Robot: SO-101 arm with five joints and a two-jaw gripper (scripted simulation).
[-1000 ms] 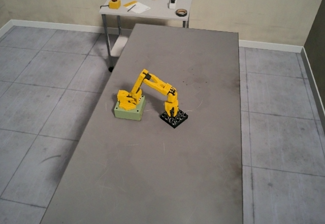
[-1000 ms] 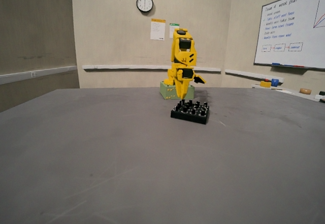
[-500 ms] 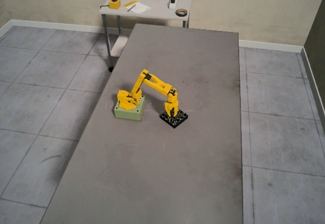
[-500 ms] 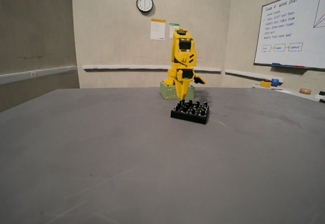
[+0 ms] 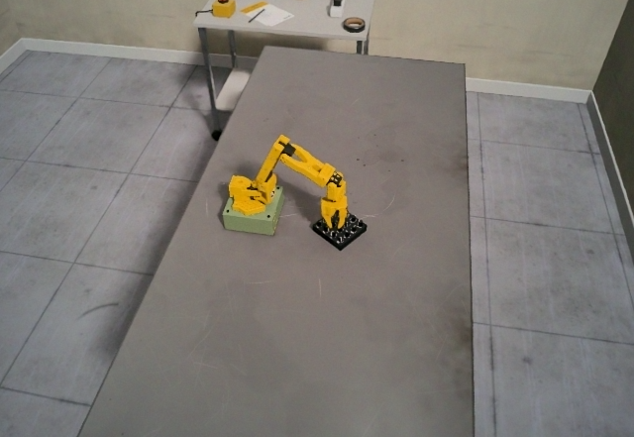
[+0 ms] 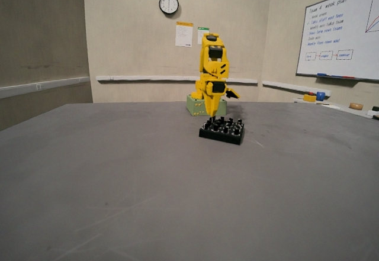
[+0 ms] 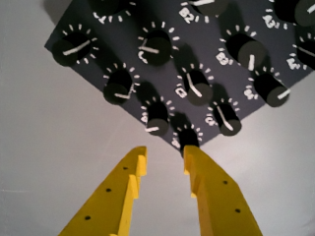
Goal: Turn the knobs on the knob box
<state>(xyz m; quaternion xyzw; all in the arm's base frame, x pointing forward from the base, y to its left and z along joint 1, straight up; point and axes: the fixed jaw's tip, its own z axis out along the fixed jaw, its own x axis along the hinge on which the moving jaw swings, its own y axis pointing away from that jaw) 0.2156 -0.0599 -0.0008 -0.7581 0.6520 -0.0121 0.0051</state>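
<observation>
The black knob box (image 5: 340, 244) (image 6: 218, 138) (image 7: 64, 31) lies on the grey table, turned at an angle. Knob D3 (image 7: 157, 126) is near its lower corner in the wrist view; its white pointer line points left and slightly down. Knob A3 (image 7: 303, 11) is at the top right edge there, partly cut off. My gripper (image 5: 334, 226) (image 6: 212, 116) (image 7: 165, 152) is over the box, its fingers a small gap apart with nothing between them. In the wrist view the right fingertip covers part of knob D4 (image 7: 188, 138). The socket is not visible.
Knobs D2 (image 7: 116, 91), C3 (image 7: 199, 94) and C4 (image 7: 230, 128) stand around D3. The green arm base (image 5: 251, 224) (image 6: 190, 105) is beside the box. A side table (image 5: 307, 28) with a yellow button box and tape rolls stands beyond the far end.
</observation>
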